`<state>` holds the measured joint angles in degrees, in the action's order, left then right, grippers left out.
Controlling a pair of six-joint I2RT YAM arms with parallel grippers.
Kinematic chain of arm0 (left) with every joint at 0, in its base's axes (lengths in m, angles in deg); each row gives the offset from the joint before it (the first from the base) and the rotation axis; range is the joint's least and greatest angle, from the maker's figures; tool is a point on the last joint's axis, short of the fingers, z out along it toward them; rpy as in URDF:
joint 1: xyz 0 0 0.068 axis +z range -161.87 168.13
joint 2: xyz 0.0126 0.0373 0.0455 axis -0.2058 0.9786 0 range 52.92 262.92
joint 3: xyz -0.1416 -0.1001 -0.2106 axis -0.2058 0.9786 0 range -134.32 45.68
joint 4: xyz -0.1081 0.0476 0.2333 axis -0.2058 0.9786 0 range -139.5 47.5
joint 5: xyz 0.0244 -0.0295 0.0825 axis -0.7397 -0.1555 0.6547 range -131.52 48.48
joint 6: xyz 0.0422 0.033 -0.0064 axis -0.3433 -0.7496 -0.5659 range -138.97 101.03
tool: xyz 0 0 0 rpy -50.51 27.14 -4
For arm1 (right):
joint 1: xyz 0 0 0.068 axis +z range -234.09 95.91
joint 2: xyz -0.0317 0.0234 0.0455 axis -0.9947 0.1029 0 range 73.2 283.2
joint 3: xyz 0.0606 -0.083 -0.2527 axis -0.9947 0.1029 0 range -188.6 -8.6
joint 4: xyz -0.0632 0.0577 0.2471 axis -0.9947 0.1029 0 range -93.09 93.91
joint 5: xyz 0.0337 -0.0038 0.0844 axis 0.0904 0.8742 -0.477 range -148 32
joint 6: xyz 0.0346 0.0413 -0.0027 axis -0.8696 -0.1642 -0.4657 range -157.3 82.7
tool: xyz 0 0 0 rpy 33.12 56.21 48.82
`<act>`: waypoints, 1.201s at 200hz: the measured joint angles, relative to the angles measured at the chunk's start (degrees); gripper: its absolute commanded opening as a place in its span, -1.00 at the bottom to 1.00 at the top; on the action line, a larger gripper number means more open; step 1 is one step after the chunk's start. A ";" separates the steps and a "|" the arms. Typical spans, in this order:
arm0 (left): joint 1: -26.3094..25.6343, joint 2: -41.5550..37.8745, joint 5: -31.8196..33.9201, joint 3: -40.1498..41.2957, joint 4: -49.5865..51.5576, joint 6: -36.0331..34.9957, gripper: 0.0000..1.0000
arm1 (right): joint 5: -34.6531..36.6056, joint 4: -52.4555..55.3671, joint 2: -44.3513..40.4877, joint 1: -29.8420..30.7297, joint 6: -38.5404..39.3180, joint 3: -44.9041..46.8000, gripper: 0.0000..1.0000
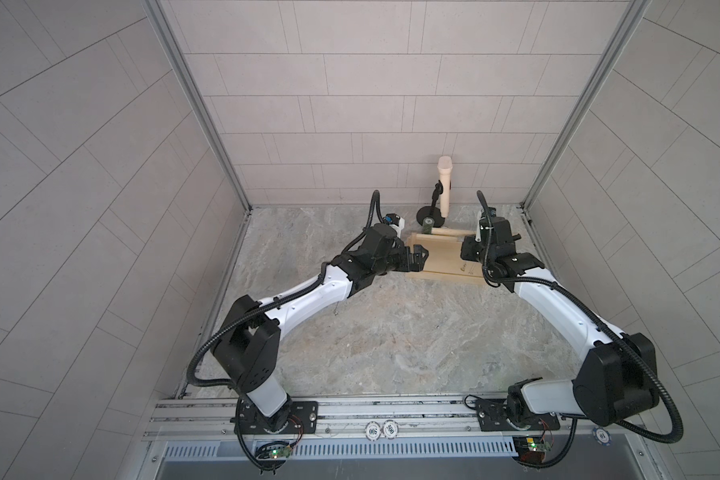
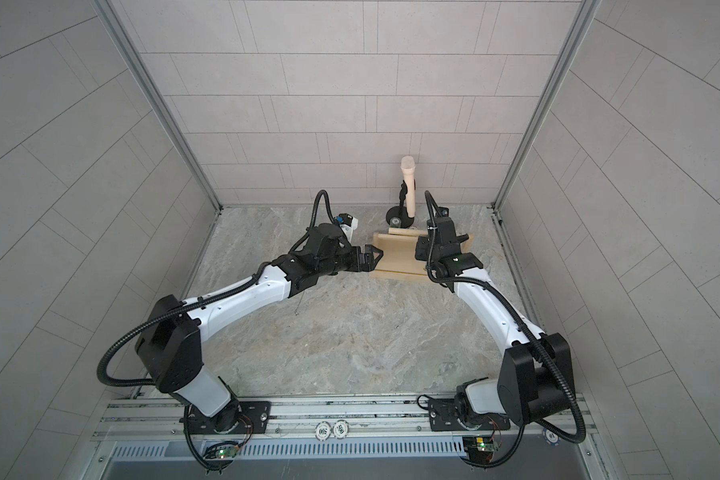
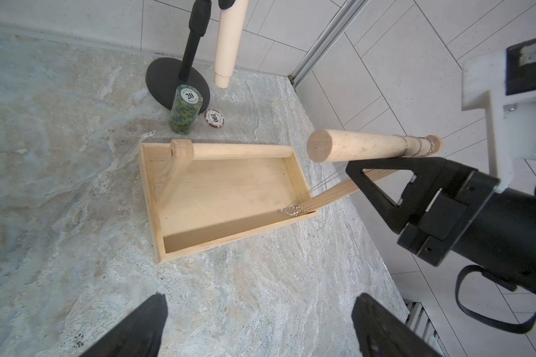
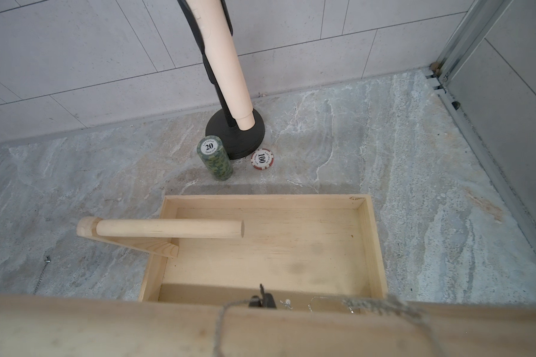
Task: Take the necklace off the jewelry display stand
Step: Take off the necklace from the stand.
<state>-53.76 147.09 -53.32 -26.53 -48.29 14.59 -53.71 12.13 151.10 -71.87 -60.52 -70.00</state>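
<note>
As seen in both top views, grey marbled worktop (image 1: 391, 340) beneath two black-and-white arms, left arm (image 1: 308, 291) and right arm (image 1: 558, 303), both reaching toward the back wall. Between them, right of centre, jewelry display stand (image 1: 441, 257): pale wooden tray (image 4: 375, 247) flat on the worktop, round dowel bar (image 3: 362, 148) raised over it. Just behind, black round-based stand (image 4: 234, 133) carrying a cream microphone (image 4: 226, 61). At the tray's left end, left gripper (image 1: 420, 254), jaws spread wide, holding nothing. Under the dowel bar at the stand's right end, right gripper (image 3: 355, 168), jaws closed together; cannot tell whether pinching any chain. Beside the black base, green chip stack (image 4: 217, 160) and single red chip (image 4: 262, 159). Necklace (image 3: 293, 212) still on the stand: thin silver chain looped around the dowel bar, strands trailing past the right gripper's tips down onto the tray rim.
</note>
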 measured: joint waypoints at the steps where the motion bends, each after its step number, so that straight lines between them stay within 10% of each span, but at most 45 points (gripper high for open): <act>1: 0.02 0.00 0.00 0.04 -0.02 0.07 0.99 | 0.00 0.00 0.00 0.00 -0.02 0.00 -0.91; 240: 1.33 -3.89 2.75 5.11 -0.50 3.54 0.99 | -2.34 5.40 -1.57 6.80 0.11 -9.60 -1.00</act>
<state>-52.43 143.20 -50.56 -21.41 -48.79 18.13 -56.05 17.53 149.53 -65.07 -60.41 -79.60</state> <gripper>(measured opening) 0.996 0.042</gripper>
